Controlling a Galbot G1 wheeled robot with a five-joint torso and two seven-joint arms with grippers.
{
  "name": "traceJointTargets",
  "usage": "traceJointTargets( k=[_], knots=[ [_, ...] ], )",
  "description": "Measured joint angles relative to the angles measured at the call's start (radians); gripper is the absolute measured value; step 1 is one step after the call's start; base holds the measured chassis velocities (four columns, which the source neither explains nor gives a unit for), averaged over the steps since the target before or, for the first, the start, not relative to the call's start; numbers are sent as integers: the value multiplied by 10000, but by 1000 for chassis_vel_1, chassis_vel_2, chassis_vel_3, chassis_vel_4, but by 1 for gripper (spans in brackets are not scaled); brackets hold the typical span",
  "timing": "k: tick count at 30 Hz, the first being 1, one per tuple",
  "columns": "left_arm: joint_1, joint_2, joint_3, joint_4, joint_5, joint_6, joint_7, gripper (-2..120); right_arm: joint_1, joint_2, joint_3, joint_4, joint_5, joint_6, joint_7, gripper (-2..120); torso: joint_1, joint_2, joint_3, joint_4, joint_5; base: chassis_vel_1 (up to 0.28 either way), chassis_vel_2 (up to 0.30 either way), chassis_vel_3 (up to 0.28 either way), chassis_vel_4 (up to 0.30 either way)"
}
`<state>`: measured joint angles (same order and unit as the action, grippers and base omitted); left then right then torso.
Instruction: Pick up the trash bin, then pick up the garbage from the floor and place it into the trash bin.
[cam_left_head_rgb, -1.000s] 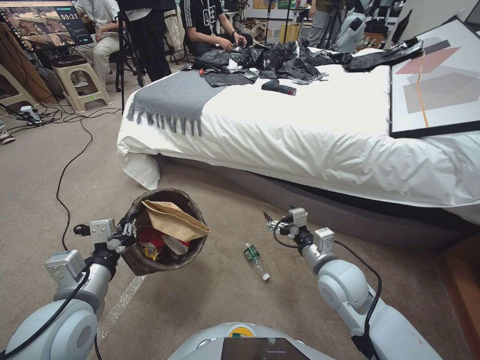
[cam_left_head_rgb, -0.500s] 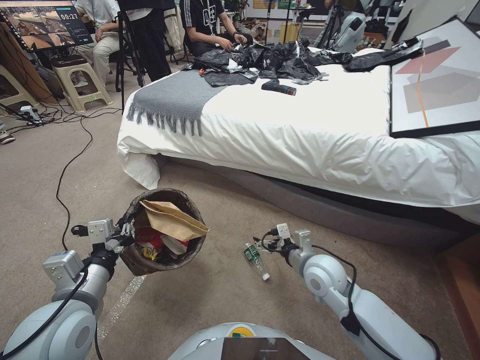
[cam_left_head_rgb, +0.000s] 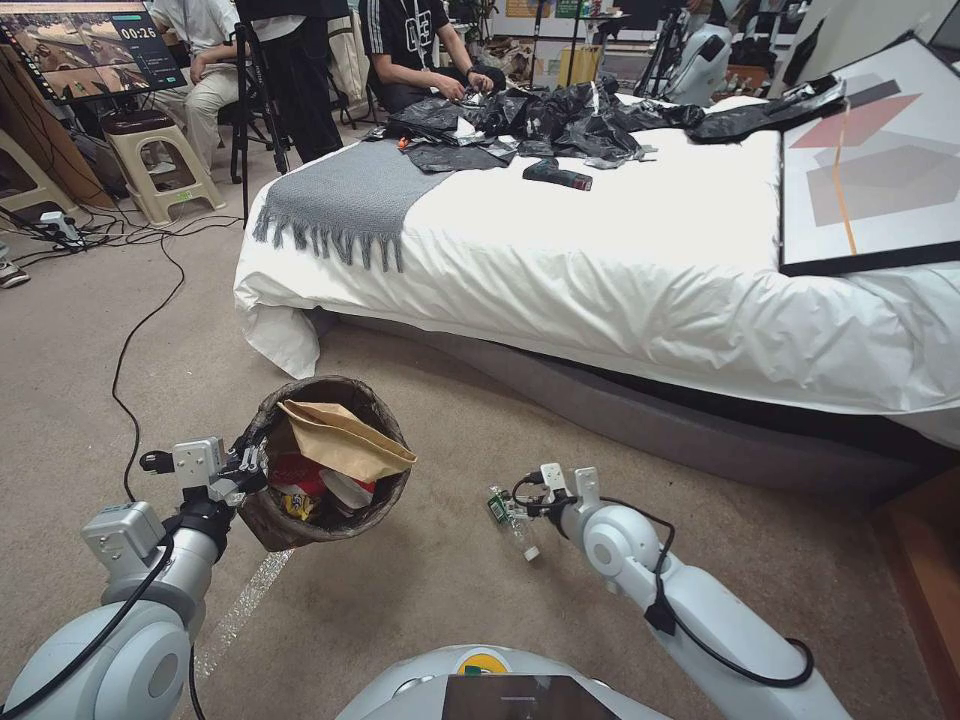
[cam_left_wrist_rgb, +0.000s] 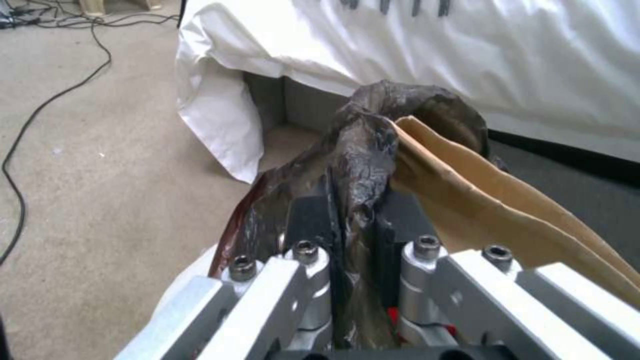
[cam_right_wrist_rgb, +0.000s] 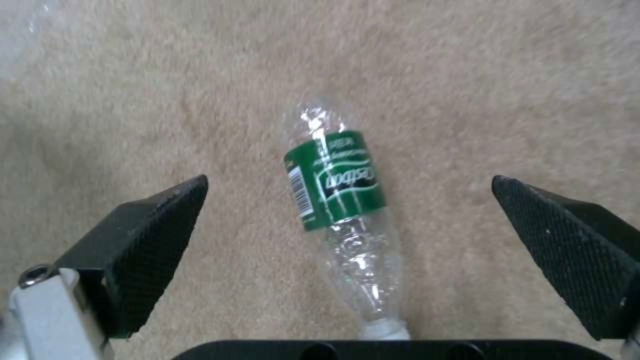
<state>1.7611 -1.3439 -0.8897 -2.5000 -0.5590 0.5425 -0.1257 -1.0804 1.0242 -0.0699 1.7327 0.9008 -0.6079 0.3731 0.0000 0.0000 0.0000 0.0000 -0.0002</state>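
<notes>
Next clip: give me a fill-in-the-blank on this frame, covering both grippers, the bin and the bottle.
1. The left gripper is shut on the ____ of the bin.
2. The right gripper hovers over the bottle with its jaws ____.
3. The bottle lies on the ____.
4. A brown ____ bag sticks out of the bin.

Missing words: rim; open; floor; paper

The right hand (cam_left_head_rgb: 518, 497) now sits lower and farther left than a second ago, down at the plastic bottle (cam_left_head_rgb: 512, 520) on the floor, fingers spread wide to either side of it.
</notes>
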Motion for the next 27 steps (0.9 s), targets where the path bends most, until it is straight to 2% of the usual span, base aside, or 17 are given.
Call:
traceJointTargets(
  k=[11,21,27],
  knots=[
    [-10,3,2,0,-20,0,-16,8,463,774,-819,-1171,-798,233,1,100,0,0,-1,0,0,0,0,0,0],
    [-26,5,3,0,-39,13,-15,8,538,1263,-807,-1961,-1144,377,-31,100,0,0,-1,-2,1,0,0,0,0],
    [-11,1,-11,0,-44,19,-21,8,744,2032,-719,-3033,-1725,658,-182,100,0,0,0,1,0,0,0,0,0]
  ],
)
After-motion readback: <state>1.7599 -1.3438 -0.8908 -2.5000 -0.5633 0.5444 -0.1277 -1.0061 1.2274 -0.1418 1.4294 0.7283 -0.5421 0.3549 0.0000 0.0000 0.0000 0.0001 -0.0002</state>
